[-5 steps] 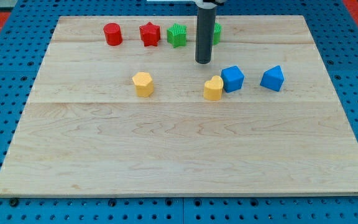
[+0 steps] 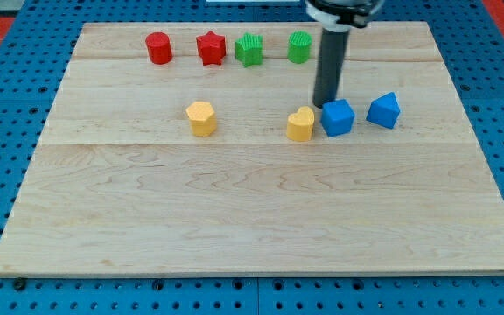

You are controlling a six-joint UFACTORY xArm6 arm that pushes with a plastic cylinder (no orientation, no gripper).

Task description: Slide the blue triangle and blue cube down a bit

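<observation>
The blue cube (image 2: 338,117) sits right of centre on the wooden board (image 2: 252,210), close beside a yellow heart (image 2: 301,124) on its left. The blue triangle (image 2: 383,110) lies a little to the cube's right, apart from it. My tip (image 2: 326,103) is at the cube's upper left edge, touching or nearly touching it. The dark rod rises from there to the view's top.
A red cylinder (image 2: 158,47), red star (image 2: 210,47), green star (image 2: 249,49) and green cylinder (image 2: 299,46) line the board's top. A yellow hexagon (image 2: 201,117) sits left of centre. Blue pegboard surrounds the board.
My tip has moved right and slightly down, from above the yellow heart to the blue cube's upper edge. The cube has shifted a little right and down. The green cylinder is now uncovered.
</observation>
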